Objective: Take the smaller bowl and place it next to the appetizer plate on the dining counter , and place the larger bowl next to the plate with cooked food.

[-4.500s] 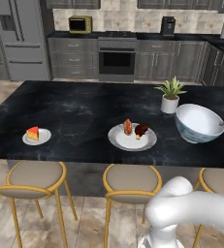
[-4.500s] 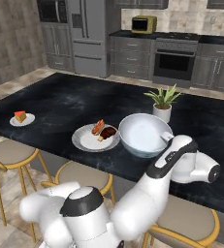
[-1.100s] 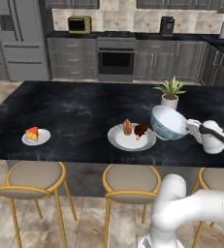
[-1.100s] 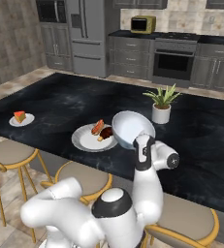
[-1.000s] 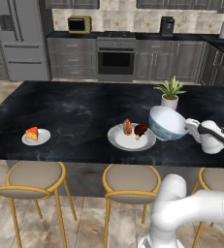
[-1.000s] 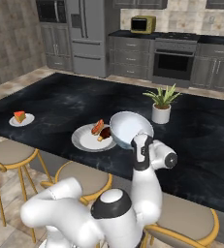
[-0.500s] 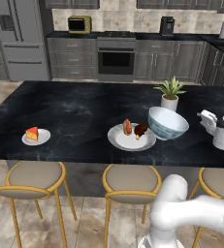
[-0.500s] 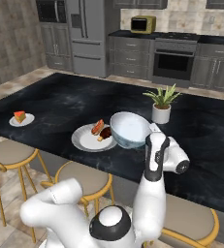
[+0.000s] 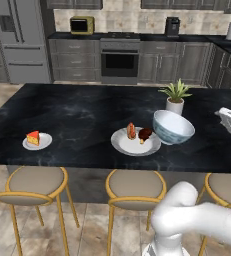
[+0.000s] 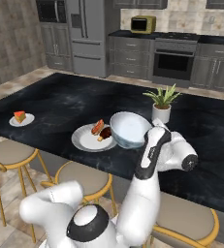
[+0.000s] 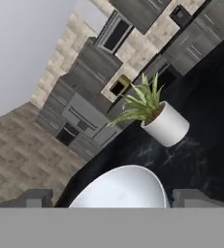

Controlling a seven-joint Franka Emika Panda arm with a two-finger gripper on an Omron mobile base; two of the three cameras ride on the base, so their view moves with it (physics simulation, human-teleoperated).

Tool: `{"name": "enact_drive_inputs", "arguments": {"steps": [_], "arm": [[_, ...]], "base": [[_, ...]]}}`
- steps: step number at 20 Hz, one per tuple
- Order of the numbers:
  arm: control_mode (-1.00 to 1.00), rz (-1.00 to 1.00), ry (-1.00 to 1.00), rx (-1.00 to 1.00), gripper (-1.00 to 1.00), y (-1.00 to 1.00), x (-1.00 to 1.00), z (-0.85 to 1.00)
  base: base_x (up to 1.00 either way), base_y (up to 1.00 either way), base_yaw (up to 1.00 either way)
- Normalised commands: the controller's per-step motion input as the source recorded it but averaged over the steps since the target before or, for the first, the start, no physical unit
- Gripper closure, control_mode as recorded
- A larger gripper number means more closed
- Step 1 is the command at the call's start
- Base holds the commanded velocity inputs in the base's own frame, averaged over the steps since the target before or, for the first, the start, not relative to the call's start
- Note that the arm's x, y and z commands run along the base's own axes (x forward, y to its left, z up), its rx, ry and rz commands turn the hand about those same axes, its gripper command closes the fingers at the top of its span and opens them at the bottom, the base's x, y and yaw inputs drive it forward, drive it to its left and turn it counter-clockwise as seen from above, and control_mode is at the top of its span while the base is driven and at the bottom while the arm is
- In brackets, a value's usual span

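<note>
Bowl [image 9: 173, 127] now free beside the cooked-food plate [image 9: 135, 141] — fingers [image 11: 30, 198] apart, empty, drawn back — bowl previously gripped.

no readable text, label, brand, number or sign is showing anywhere; the appliances and cabinets at the back are carrying no legible markings at all.

You're looking at a long black marble bench [image 9: 82, 112] with white veins — gold-framed stools [image 9: 134, 187] stand along its near edge. Toward its left end sits the appetizer plate [image 9: 37, 141] with its red wedge, well apart from the rest. Near the middle lies the plate with cooked food [image 9: 135, 141]; the larger bowl [image 9: 172, 127] rests tilted, touching that plate's right rim. Just behind the bowl stands a potted plant [image 9: 175, 97] in a white pot.
</note>
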Motion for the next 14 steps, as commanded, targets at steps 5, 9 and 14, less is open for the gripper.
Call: {"name": "enact_drive_inputs", "arguments": {"steps": [5, 9, 14], "arm": [[-1.00, -0.25, 0.89, -0.77, -1.00, 0.34, -0.16, -0.28], [-1.00, -0.07, 0.86, -0.89, -1.00, 0.88, -0.27, -0.28], [-1.00, 0.00, 0.49, -0.54, -1.00, 1.00, -0.63, -0.18]], "base": [[0.00, 0.00, 0.00], [0.00, 0.00, 0.00], [0.00, 0.00, 0.00]]}}
